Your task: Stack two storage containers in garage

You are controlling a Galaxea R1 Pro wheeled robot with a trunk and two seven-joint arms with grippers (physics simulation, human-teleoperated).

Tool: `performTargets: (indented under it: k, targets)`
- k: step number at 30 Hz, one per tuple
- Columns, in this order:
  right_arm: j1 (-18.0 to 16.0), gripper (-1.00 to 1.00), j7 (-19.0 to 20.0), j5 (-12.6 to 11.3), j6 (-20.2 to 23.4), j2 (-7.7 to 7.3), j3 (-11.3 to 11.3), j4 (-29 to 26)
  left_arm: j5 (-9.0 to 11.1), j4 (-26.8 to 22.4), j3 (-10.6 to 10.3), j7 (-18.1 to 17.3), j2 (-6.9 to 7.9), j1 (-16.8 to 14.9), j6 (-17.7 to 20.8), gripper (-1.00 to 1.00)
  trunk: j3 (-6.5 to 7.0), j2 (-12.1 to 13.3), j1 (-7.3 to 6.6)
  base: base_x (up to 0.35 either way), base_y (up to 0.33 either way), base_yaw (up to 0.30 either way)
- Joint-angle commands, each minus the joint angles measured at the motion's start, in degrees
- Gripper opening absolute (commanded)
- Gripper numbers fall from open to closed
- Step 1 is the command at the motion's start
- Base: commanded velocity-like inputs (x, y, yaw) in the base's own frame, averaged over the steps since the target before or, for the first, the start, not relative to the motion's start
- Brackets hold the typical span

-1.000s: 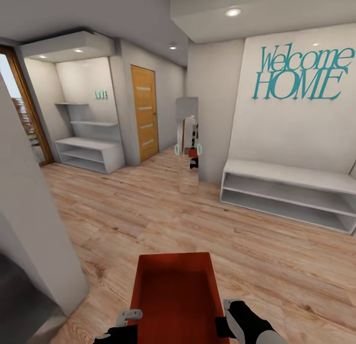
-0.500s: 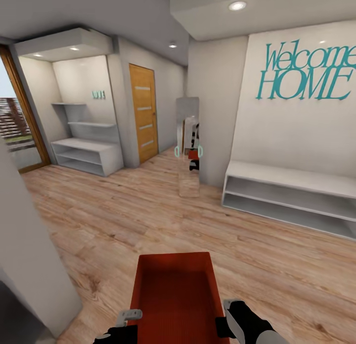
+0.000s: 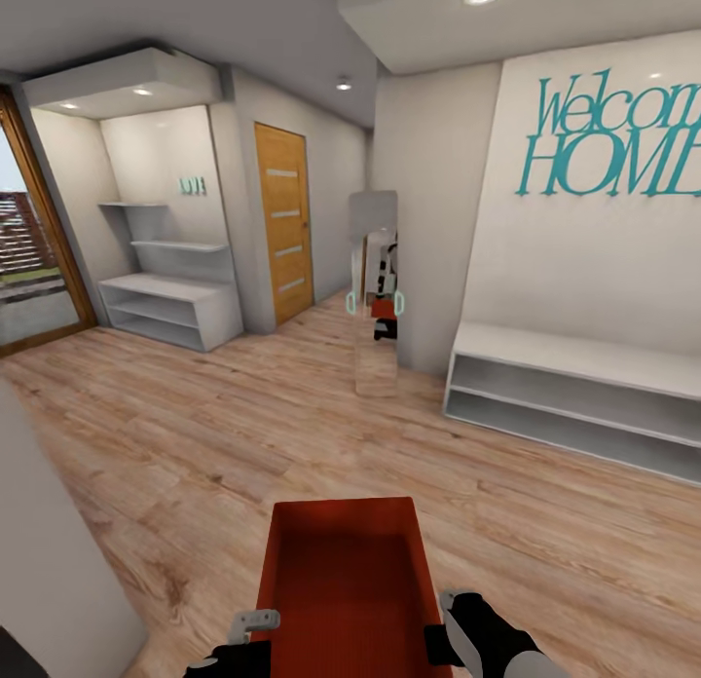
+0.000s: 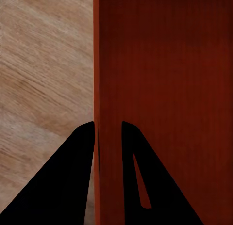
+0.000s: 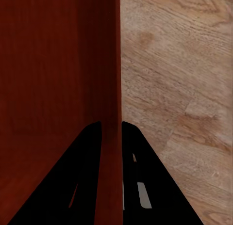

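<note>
Robot is in a hallway with a light wood floor (image 3: 292,415), carrying one orange-red bin (image 3: 343,581) low in front of it, held between both arms. Bin is open-topped, long axis pointing away from the robot, ribbed bottom visible.

Left gripper (image 4: 108,133): narrow, pinching the bin's left side wall, one finger (image 4: 80,152) outside over the floor, the other inside the bin. In the head view the left gripper (image 3: 248,627) sits at the bin's near left rim.

Right gripper (image 5: 111,130): same deal, narrow, clamped on the right side wall, one finger (image 5: 90,152) inside the bin, the other outside over the wood floor. Head view shows it (image 3: 453,615) at the near right rim.

Surroundings: wooden door (image 3: 285,220) with pale glass strips ahead left, white low shelf unit (image 3: 166,308) beside it in an alcove, tall mirror (image 3: 377,288) reflecting the robot, long white bench shelf (image 3: 574,395) on the right under teal "Welcome HOME" lettering (image 3: 613,137). Glass door with wood frame (image 3: 34,240) at far left.
</note>
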Motion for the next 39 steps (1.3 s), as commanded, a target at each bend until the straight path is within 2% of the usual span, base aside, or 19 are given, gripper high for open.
performTargets:
  k: [1,39]
  targets:
    - [0.01,-1.00,-0.20,-1.23,1.27,-1.26,1.09,0.08,0.84,-0.31,-1.27,0.24,0.10,-0.05,-2.32,-1.00,-0.11,-0.04,0.03,0.291,0.000,0.112]
    - [0.01,-1.00,-0.18,-1.23,1.27,-1.32,1.09,0.08,0.84,-0.31,-1.28,0.24,0.10,-0.05,-2.32,-1.00,-0.87,-0.04,0.03,0.291,0.000,0.061]
